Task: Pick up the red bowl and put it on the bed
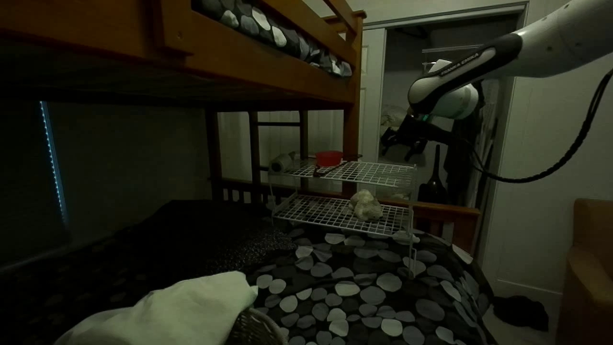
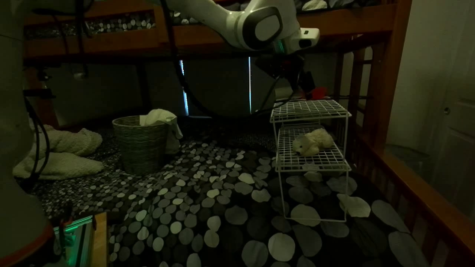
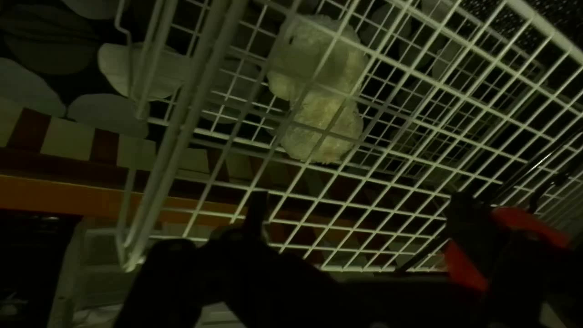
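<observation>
Red bowl (image 1: 329, 158), in an exterior view: on the wire shelf (image 1: 378, 173), to one side of the fingers (image 1: 388, 137), a gap between; in an exterior view, the bowl (image 2: 319, 93) shows partly behind the fingers; I should set them astride its rim before closing; wrist view: fingers spread wide, gripping nothing; no contact seen.

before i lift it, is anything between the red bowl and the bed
Yes, straight down: the red bowl rests on the upper wire shelf, and that plus the lower wire shelf, holding a plush toy, stand between it and the bed. Moving sideways first is probably needed.
</observation>
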